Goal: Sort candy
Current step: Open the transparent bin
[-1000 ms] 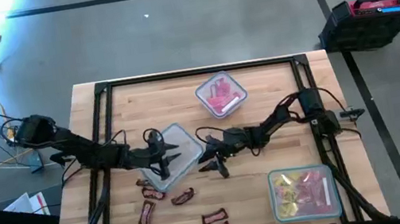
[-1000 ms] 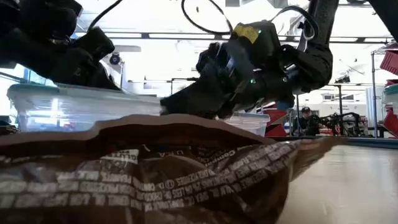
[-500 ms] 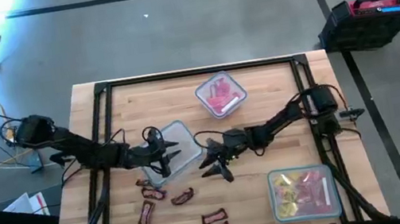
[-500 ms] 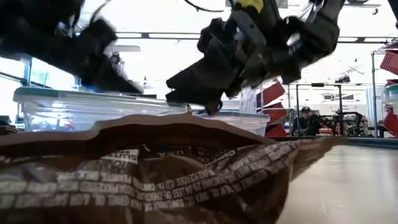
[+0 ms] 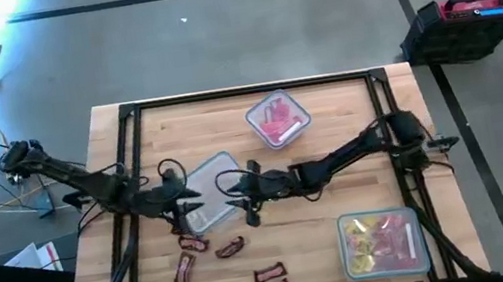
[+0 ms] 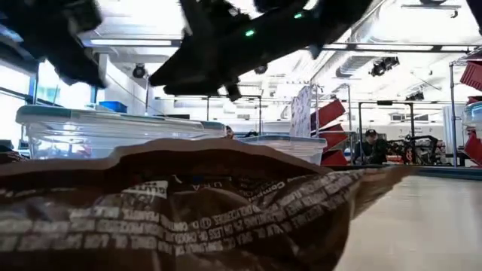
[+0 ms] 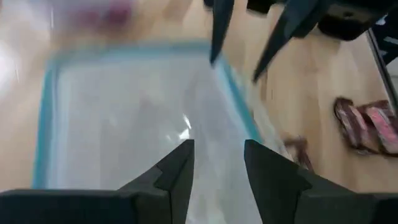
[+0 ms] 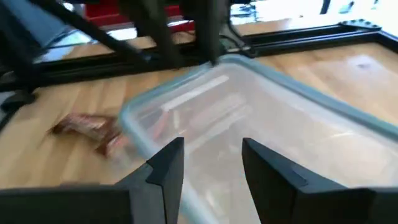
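Both grippers, left and right, hang open and empty over the clear container. Brown candy bars lie just nearer. Converging fingers risk collision or shoving the container.

Since a second ago the right gripper has moved further to the left across the table, and now it is over the right edge of the empty clear container. The left gripper has pulled back to the left, to the container's left edge. In the low view both grippers now stand higher.
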`<action>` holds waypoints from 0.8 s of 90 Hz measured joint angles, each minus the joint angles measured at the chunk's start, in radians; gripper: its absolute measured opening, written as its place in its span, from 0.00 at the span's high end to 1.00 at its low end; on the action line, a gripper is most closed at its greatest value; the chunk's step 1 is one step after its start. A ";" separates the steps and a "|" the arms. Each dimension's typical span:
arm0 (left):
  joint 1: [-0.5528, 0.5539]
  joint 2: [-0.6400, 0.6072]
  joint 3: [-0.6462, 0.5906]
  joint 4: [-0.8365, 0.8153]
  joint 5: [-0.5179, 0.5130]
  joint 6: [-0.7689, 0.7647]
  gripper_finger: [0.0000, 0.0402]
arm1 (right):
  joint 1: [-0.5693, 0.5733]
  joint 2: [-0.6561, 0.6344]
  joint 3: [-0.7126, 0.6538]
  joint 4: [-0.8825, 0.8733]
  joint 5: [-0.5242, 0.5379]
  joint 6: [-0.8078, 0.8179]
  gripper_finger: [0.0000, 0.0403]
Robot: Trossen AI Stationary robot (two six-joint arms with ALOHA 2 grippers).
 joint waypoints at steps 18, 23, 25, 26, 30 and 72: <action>-0.158 -0.031 0.001 -0.074 0.002 -0.199 0.69 | -0.008 0.136 0.140 -0.013 -0.001 0.031 0.67; -0.188 -0.034 0.001 -0.086 0.002 -0.239 0.69 | -0.007 0.168 0.182 -0.029 -0.003 0.031 0.67; -0.198 -0.034 0.001 -0.097 0.002 -0.257 0.69 | -0.007 0.176 0.196 -0.050 -0.005 0.033 0.67; -0.203 -0.034 0.001 -0.104 0.003 -0.267 0.69 | -0.007 0.180 0.203 -0.066 -0.006 0.034 0.67; -0.223 -0.033 0.001 -0.136 0.007 -0.308 0.69 | -0.007 0.188 0.232 -0.144 -0.007 0.038 0.67; -0.323 0.099 -0.043 -0.180 -0.076 -0.364 0.69 | 0.020 0.058 0.349 -0.816 -0.047 -0.128 0.67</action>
